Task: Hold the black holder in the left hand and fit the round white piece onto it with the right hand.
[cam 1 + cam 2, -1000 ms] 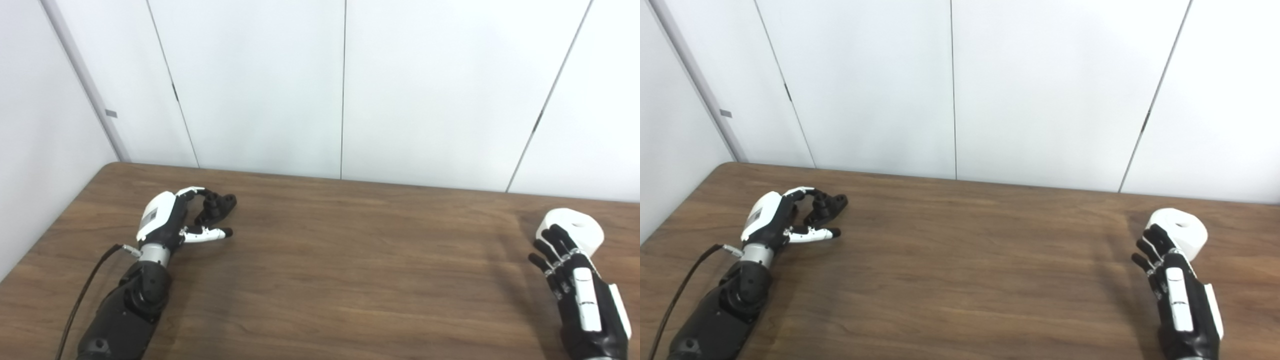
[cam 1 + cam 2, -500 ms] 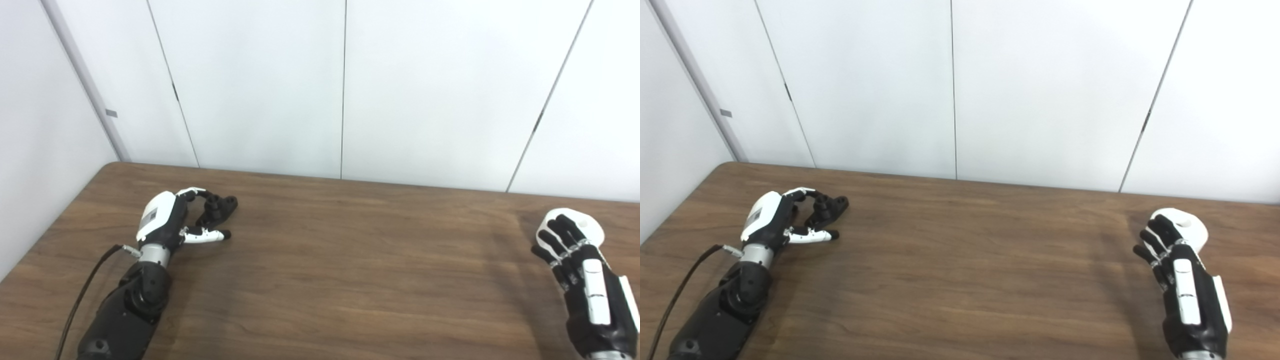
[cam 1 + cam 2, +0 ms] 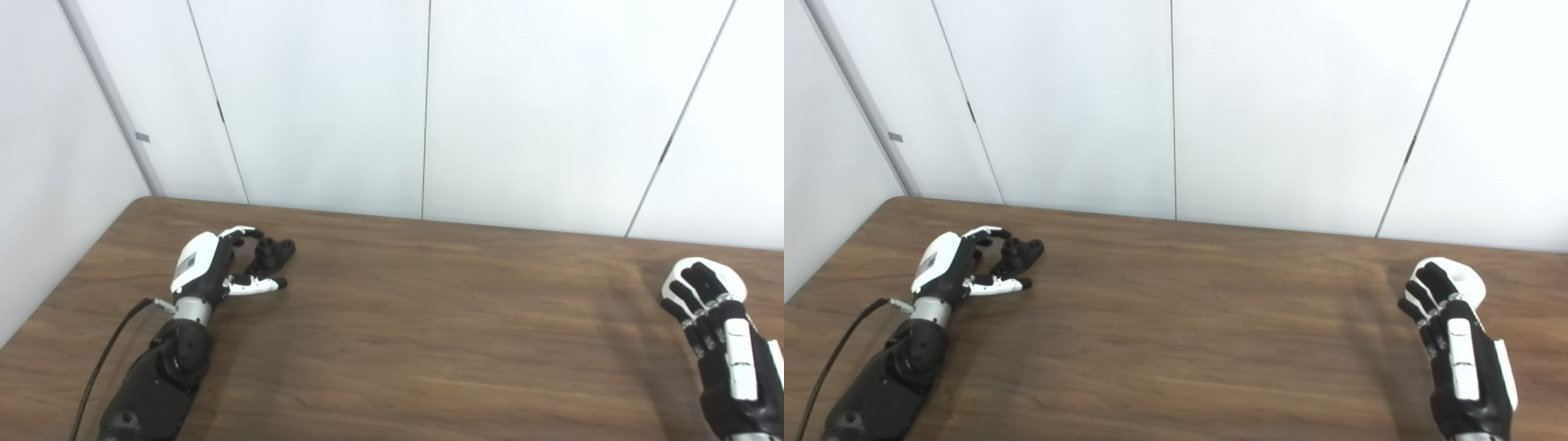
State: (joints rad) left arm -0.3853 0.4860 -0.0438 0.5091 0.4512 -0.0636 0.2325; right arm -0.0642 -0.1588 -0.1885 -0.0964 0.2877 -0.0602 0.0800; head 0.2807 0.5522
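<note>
1. The holder (image 3: 271, 253) lies on the table (image 3: 429, 318) at the far left, well apart from the white piece (image 3: 716, 277) at the far right. With the two parts at opposite sides, each hand has its own part within reach, which suits the task's split of work.

2. The left hand (image 3: 211, 269) sits just left of the holder with its fingers (image 3: 245, 233) curled over the far side and its thumb (image 3: 260, 285) stretched along the near side. The holder lies between them, so the hand is cupped round it ready to pinch. I cannot tell whether fingers and thumb already press on it; it looks like a loose, unclosed grasp, and the holder rests on the table.

3. The right hand (image 3: 1448, 324) is held above the table in front of the white piece, thumb side upward, fingers (image 3: 1427, 288) spread apart and pointing towards it. Reaching it from the near side would let the fingers wrap round its curved side. It does not look gripped yet; the piece appears to sit on the table.

4. The piece shows a small dark hole on top, probably where it fits the holder's pegs, so keeping that face known matters later.

5. Judged from this, neither part is in hand yet and the fitting has not begun.
</note>
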